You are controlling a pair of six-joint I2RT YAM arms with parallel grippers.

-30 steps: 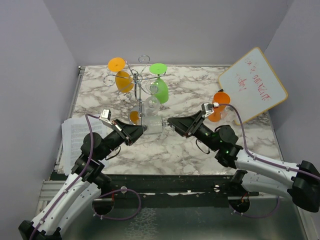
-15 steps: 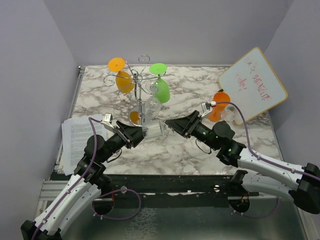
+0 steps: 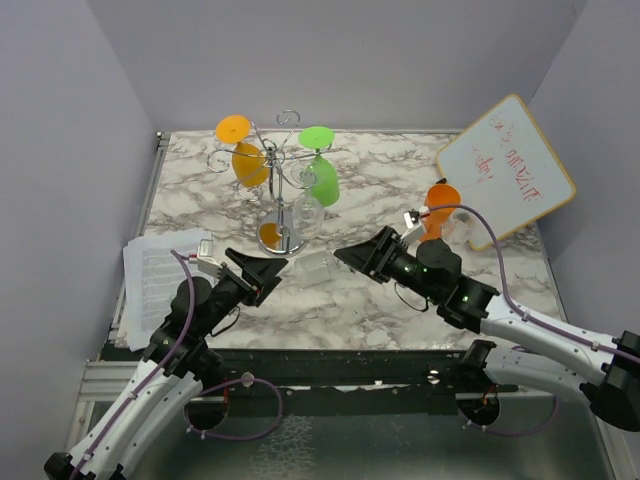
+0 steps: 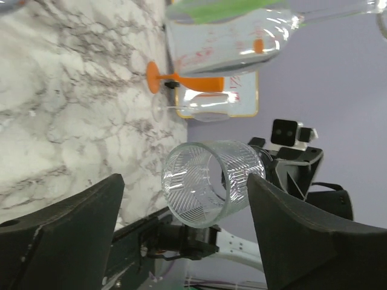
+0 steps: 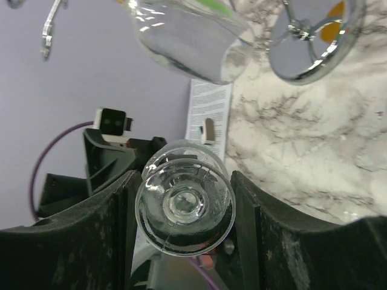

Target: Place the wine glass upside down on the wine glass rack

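The left gripper (image 3: 270,266) has let go and drawn back toward the lower left, its jaws now spread wide and empty. The clear wine glass (image 3: 318,266) is left with the right gripper (image 3: 343,255), which is closed around its base end, bowl lying sideways over the marble table (image 3: 400,175) at frame centre. The handover looks complete, but the left gripper takes hold of the glass again next. The wine glass rack (image 3: 283,195) stands just above it. An orange glass (image 3: 247,162) at upper left and a green glass (image 3: 323,180) at upper right crowd its arms.
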